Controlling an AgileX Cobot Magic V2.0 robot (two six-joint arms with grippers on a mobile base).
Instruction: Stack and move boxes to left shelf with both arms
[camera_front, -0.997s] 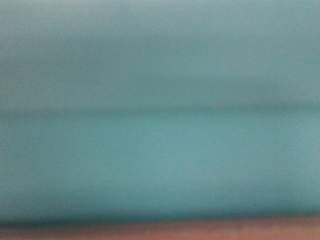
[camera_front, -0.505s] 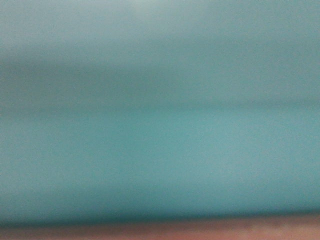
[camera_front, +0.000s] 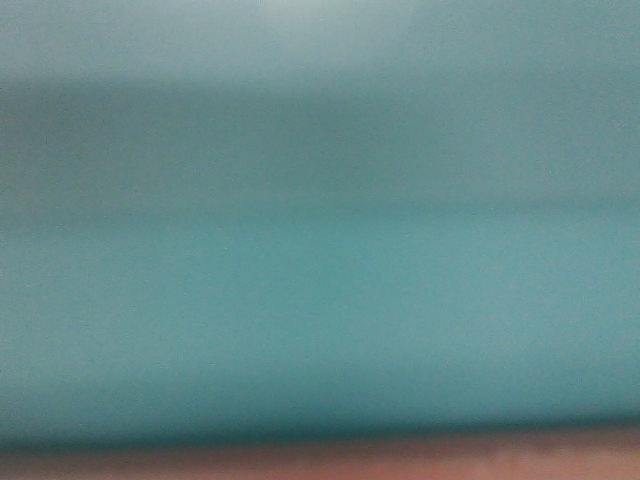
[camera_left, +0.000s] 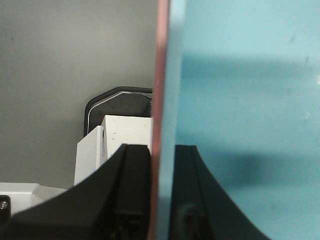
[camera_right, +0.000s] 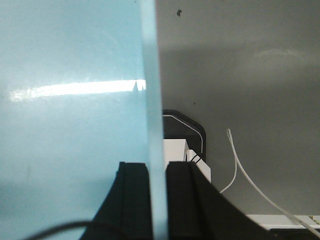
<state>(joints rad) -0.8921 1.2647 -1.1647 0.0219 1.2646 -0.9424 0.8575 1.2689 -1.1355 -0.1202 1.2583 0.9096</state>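
Boxes (camera_left: 240, 100) w/in left claw (camera_left: 161, 157), right claw (camera_right: 156, 172)

The blue box (camera_right: 70, 125) is smooth plastic and shines where light hits it. The pink box (camera_left: 160, 75) shows just a thin, dull plastic edge. The left gripper (camera_left: 161, 210) and right gripper (camera_right: 157, 210) look matt black. The grey floor (camera_left: 60, 60) looks smooth and dull.

From my left wrist camera, a plain grey floor (camera_left: 60, 60) fills the far left. From my right wrist camera, that grey floor lies right, with 1 small dark speck (camera_right: 178, 12) far off and 1 thin white cable (camera_right: 231, 145) curving nearer.
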